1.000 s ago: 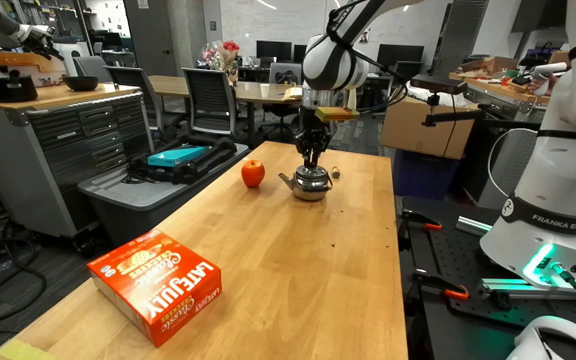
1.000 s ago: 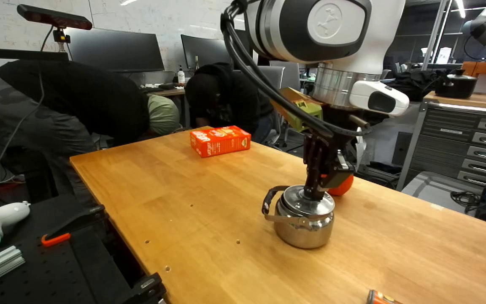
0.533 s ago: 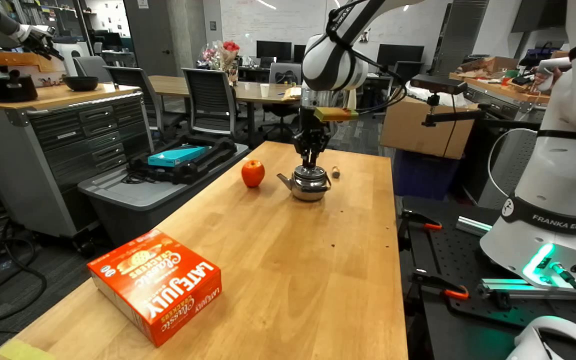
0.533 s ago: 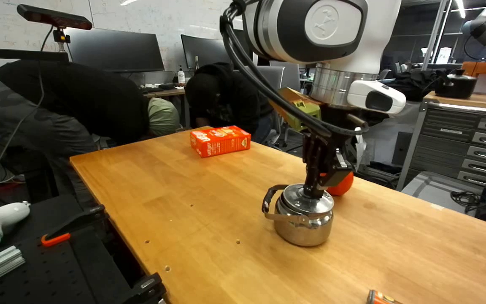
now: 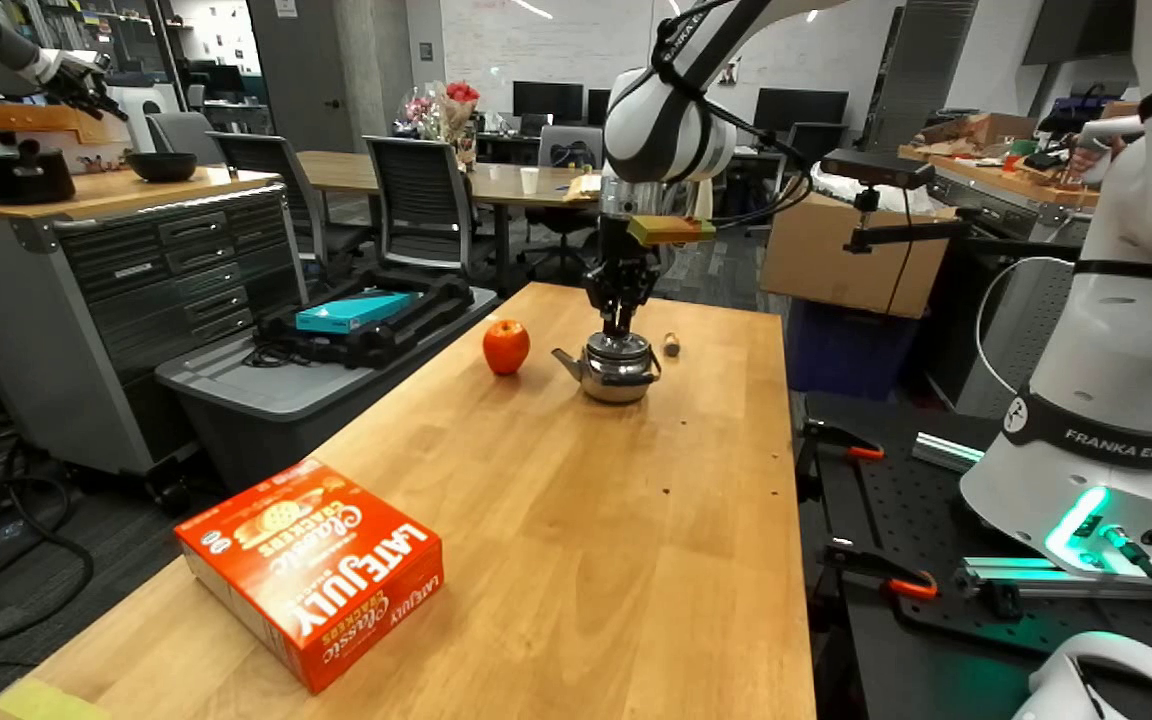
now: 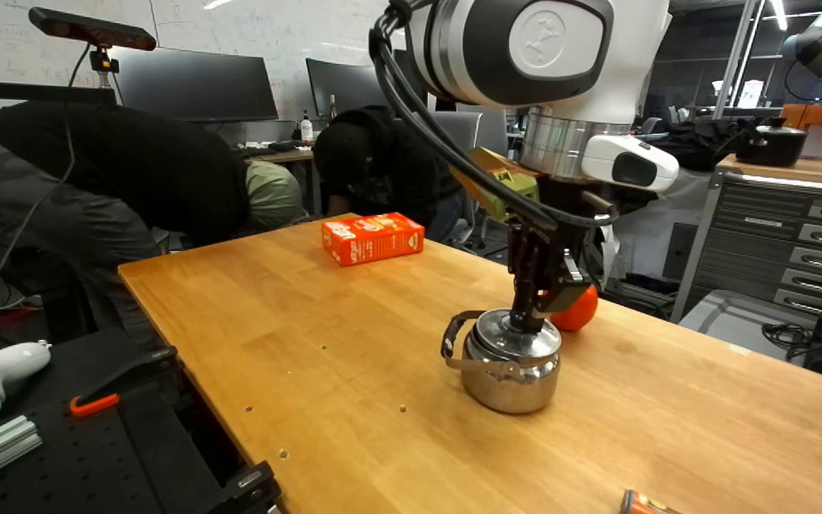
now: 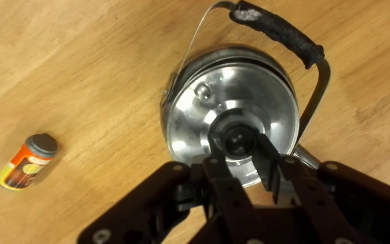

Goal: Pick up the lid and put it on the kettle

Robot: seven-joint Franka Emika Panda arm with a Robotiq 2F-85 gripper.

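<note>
Nudged slightly along the table since a second ago: kettle and end effector together, in an exterior view. Atop the kettle, the lid is seen in an exterior view; full seating cannot be told. In the wrist view, its knob is clamped between the fingers. Seating seems in hand; next, level settling, then a straight-up release, is called for.

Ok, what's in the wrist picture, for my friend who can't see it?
A gripper, seen from above, pinches the black knob of a shiny lid over a metal kettle. At left, a small orange canister lies on the wooden table.
</note>
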